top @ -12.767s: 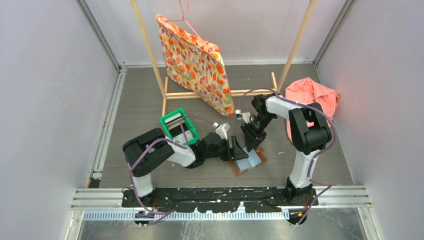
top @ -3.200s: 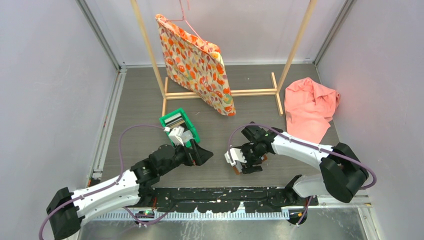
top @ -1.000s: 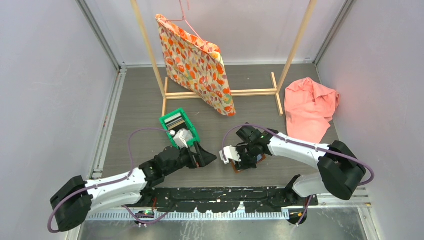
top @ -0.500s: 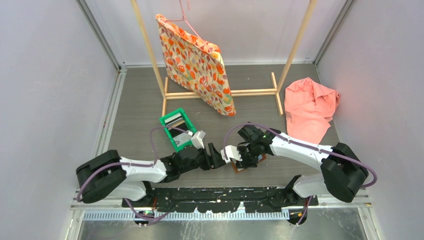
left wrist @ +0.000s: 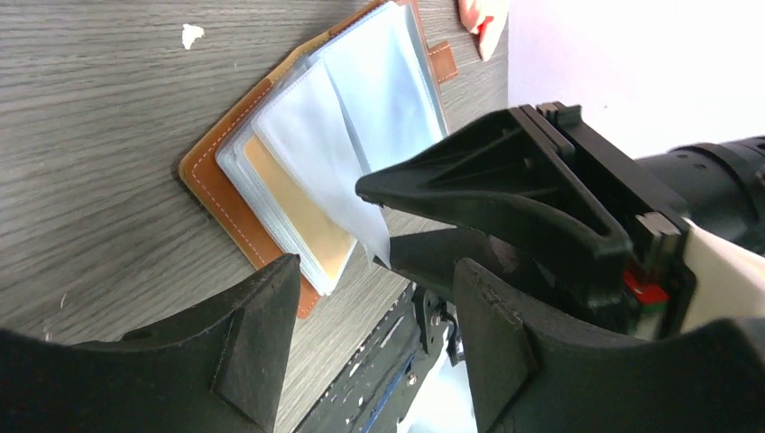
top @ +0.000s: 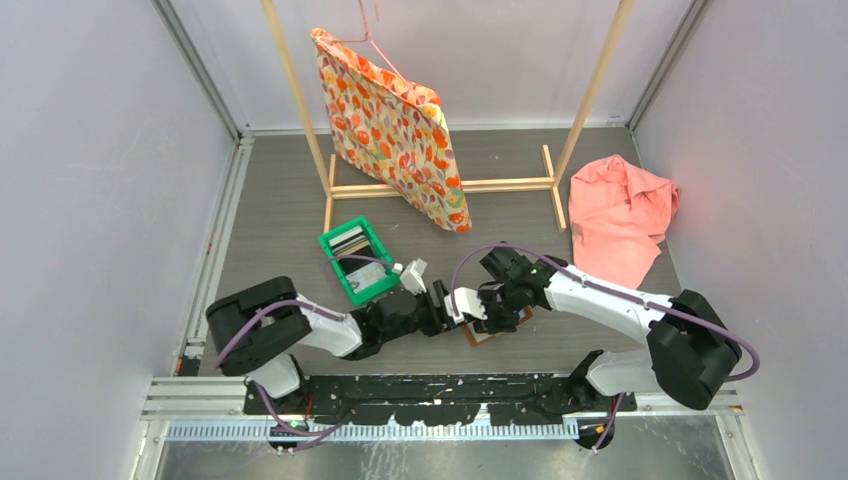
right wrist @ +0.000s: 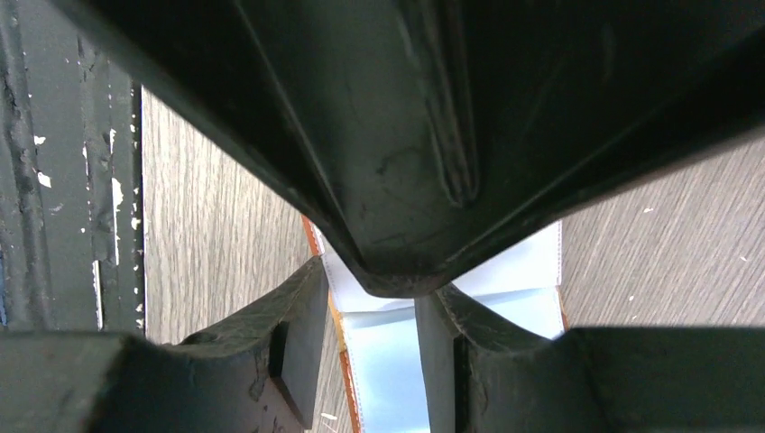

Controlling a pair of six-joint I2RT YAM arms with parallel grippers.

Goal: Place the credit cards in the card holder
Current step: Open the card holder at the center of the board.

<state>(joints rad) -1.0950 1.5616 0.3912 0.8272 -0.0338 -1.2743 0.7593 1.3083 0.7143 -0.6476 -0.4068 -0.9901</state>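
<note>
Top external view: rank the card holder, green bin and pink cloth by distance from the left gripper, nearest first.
1. card holder: on the table just right of the left gripper.
2. green bin: behind it, to the left.
3. pink cloth: far off at the back right.

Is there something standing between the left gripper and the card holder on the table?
Yes, partly. The right gripper reaches over the open card holder, its jaws around the corner of a clear sleeve, directly ahead of the left gripper. The rest of the holder looks unblocked.
</note>
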